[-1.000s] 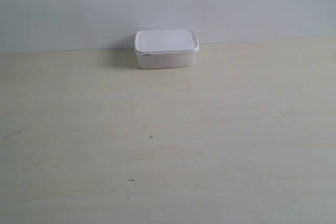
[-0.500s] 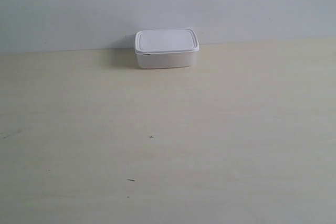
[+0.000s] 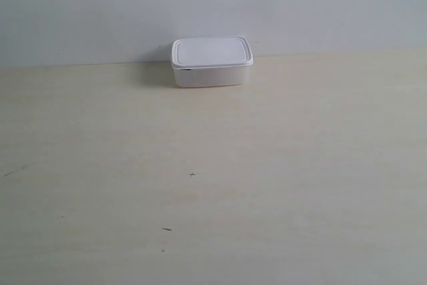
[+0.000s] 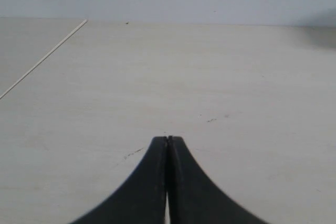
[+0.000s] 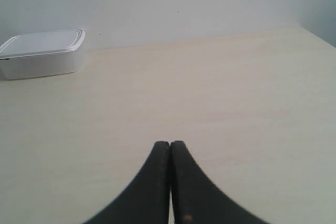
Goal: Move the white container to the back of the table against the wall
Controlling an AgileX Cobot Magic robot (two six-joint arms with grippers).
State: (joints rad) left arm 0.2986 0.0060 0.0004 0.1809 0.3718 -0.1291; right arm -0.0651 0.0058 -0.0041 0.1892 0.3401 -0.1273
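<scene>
Nothing has moved; we judge the white rectangular plastic container (image 3: 211, 62) placed at the grey-white wall (image 3: 300, 5), left end effector (image 4: 167, 140) and right end effector (image 5: 170, 144) closed, empty.

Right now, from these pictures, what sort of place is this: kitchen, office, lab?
Probably a bare robot test bench, not a home kitchen: a broad pale table against a plain wall, a lidded white container by it, and the black left hand and right hand, shut, over the tabletop.
</scene>
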